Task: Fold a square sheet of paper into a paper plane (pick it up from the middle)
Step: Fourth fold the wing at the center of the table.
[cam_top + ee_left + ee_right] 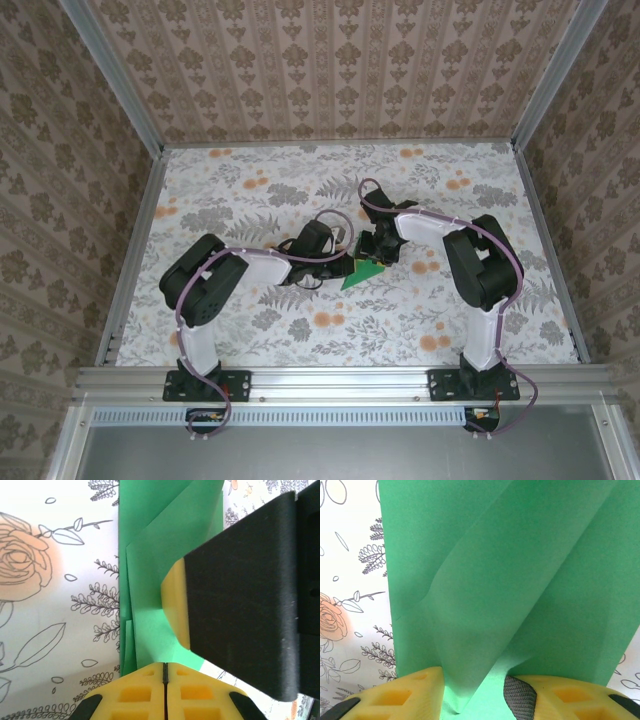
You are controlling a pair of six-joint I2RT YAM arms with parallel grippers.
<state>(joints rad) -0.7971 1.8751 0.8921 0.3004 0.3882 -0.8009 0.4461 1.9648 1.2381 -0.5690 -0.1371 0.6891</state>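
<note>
The left tool's (pixel 165 672) yellow fingers fill the bottom of the left wrist view. They are pressed together with only a thin seam between them. Their tips meet the near end of the green sheet of paper (pixel 150 555); I cannot tell whether a layer is nipped in that seam or merely pinned flat.

From there the sheet runs straight away from the left tool. It is already partly folded, with creases and overlapping flaps lying along that same long axis.

The right tool (pixel 475 690) comes onto the sheet from the side, across the axis. Its fingers are apart, and a raised fold of green passes down through the gap between them. Neither finger is closed on the paper.

Both tools are at the sheet, so reach is no question. The coming move seems to turn on the left tool anchoring the near end while the right works along the fold. A pull across the axis would likely skew the creases.

The sheet lies near the middle of the table (pixel 230 190), which has a white cloth printed with ferns and orange roses. Brown patterned walls (pixel 330 70) enclose it on three sides, and an aluminium rail (pixel 340 378) carries the arm bases.
</note>
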